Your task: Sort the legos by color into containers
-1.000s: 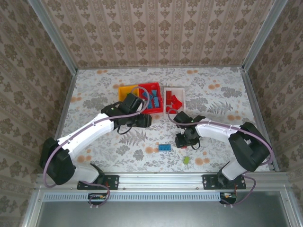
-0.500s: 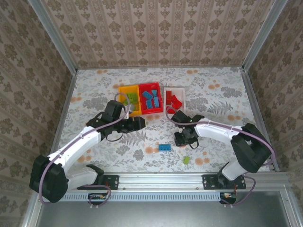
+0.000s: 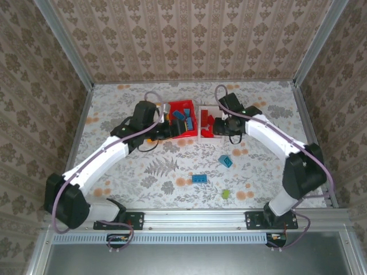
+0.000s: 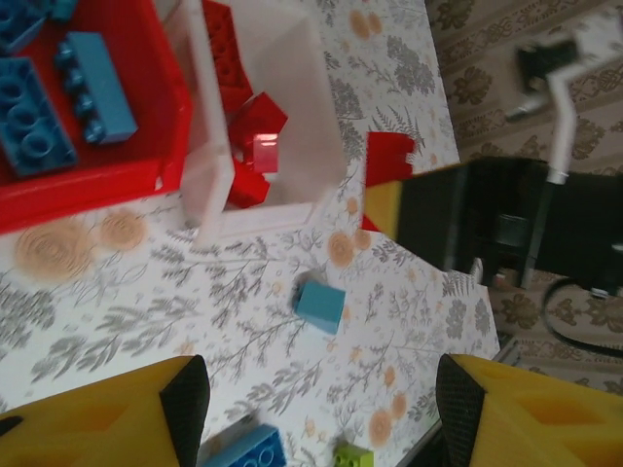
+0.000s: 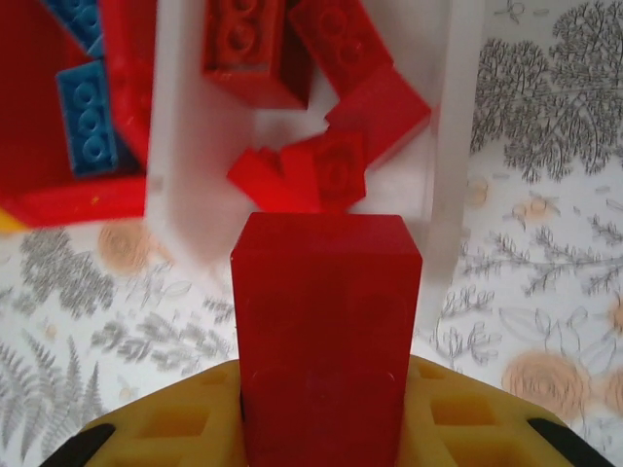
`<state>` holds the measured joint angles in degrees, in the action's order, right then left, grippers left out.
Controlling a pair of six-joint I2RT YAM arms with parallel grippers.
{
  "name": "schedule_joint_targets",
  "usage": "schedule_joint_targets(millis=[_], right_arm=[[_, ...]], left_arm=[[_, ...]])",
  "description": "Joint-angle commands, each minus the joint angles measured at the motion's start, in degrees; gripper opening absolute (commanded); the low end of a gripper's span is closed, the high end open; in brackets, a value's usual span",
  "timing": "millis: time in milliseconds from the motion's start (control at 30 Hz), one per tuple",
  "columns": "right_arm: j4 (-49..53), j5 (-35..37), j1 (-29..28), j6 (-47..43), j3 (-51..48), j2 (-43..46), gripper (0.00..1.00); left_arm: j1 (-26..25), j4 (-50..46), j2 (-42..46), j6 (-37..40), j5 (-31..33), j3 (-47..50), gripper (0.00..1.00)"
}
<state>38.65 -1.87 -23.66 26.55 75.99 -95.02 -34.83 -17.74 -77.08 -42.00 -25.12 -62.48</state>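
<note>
Right wrist view: right end effector [image 5: 326,413] clamped on red brick [image 5: 326,302], by near wall of white bin [image 5: 458,117] holding red bricks [image 5: 243,49]. Left end effector [image 4: 321,399] spread apart, empty. Blue bricks [image 5: 88,117] in red bin [image 5: 68,199]. Light blue brick [image 3: 226,161], blue brick [image 3: 199,179], green brick [image 3: 226,194] loose on tabletop [image 3: 114,183].

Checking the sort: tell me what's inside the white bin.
Several red bricks lie in the white bin, no other color visible. The held brick in the right gripper covers the bin's near edge, so anything there is hidden.
</note>
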Motion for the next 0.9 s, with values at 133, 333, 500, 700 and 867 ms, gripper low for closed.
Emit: schedule_joint_targets(millis=[133,333,500,700,867], right_arm=[[0.27,0.12,2.29,-1.49,13.14,-12.81,0.26],[2.17,-0.33,2.94,-0.62,19.16,-18.15,0.46],[3.09,-0.42,3.0,-1.12,20.26,-16.83,0.55],[3.53,1.48,3.0,-1.69,18.14,-8.45,0.54],[2.8,2.97,4.65,-1.7,9.25,2.41,0.54]], left_arm=[[-4.84,-1.86,-9.49,4.73,4.1,-9.72,0.66],[-8.39,-5.58,-14.63,10.78,4.54,-13.56,0.65],[-11.03,-10.07,-15.58,17.06,5.36,-14.43,0.64],[-15.11,-16.18,-15.45,25.19,5.52,-15.57,0.63],[-22.43,-21.5,-18.95,33.26,6.18,-18.98,0.63]])
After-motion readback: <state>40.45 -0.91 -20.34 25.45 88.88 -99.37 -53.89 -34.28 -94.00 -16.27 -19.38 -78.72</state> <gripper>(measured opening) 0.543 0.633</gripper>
